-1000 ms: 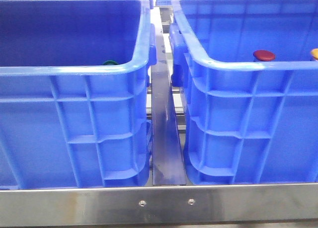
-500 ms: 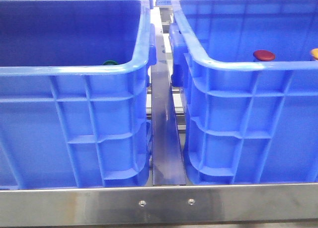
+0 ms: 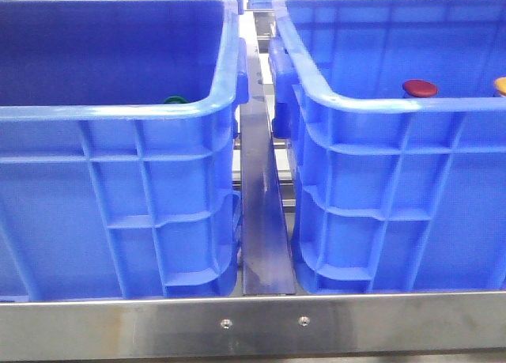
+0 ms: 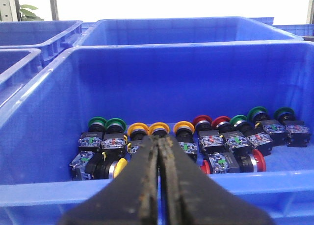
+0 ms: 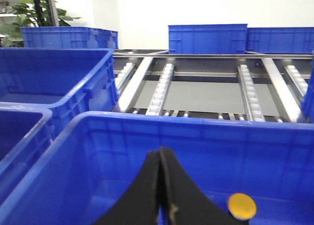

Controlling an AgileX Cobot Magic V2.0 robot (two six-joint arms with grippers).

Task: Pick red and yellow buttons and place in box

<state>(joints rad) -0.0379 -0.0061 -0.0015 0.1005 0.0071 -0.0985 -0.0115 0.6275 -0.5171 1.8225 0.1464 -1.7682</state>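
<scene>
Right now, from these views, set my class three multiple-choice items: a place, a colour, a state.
1. Front view: which crate holds the red button? A left B right C neither
2. Right wrist view: the cap by the right gripper is A green B red C yellow
3. The left gripper has its jaws A wide open B shut, empty C shut on a button
Key: B, it shows over the right crate rim; C, plainly yellow; B, jaws meet with nothing between.
</scene>
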